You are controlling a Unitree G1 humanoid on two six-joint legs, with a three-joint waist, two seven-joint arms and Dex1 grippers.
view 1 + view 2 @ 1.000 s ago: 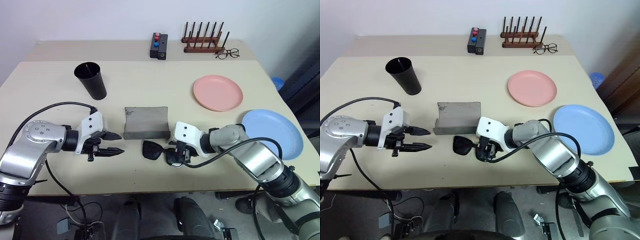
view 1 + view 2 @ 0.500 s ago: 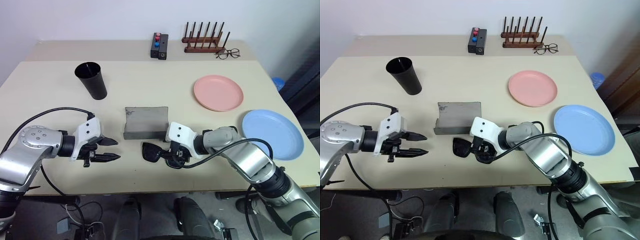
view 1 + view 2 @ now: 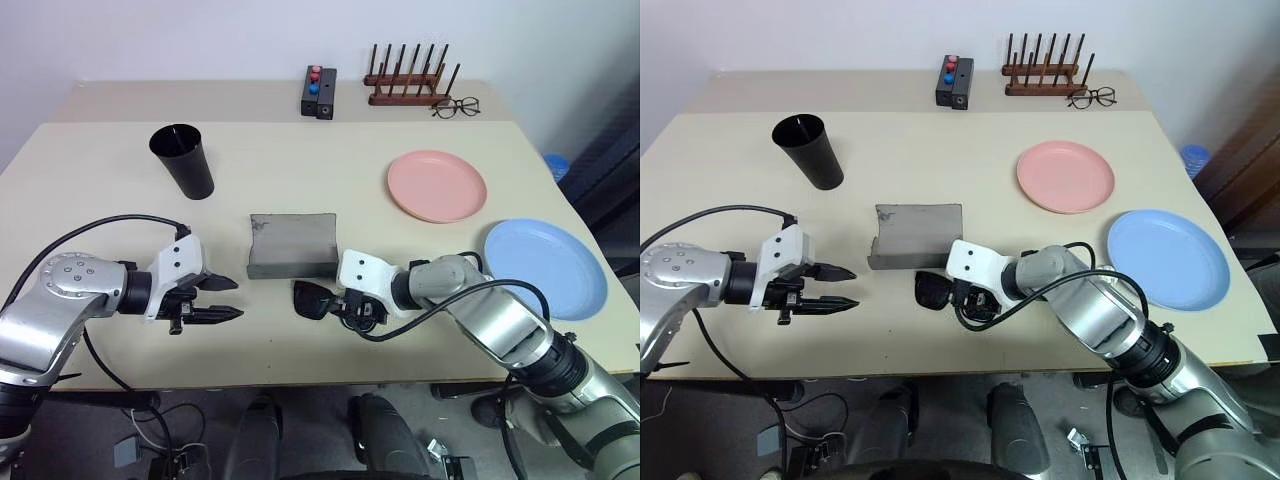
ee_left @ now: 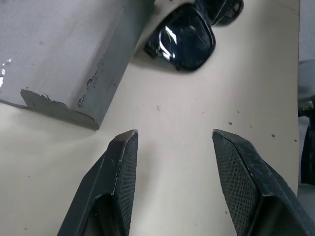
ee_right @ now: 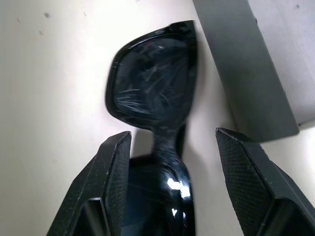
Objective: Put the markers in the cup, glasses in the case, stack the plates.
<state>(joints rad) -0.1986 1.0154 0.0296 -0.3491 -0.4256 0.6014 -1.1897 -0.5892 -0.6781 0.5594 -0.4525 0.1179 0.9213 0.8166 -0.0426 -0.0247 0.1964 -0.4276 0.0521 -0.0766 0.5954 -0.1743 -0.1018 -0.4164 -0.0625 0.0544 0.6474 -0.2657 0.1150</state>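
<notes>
Two sets of fingers apart beside the grey hard case (image 3: 292, 246).
My right fingers (image 5: 167, 177) straddle the black thick-framed sunglasses (image 5: 152, 93) unclamped; my left fingers (image 4: 177, 182) hover empty.

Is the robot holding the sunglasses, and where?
Not yet. The right pincer is open around the sunglasses at the bridge, not squeezing. The left pincer is open and holds nothing.
</notes>
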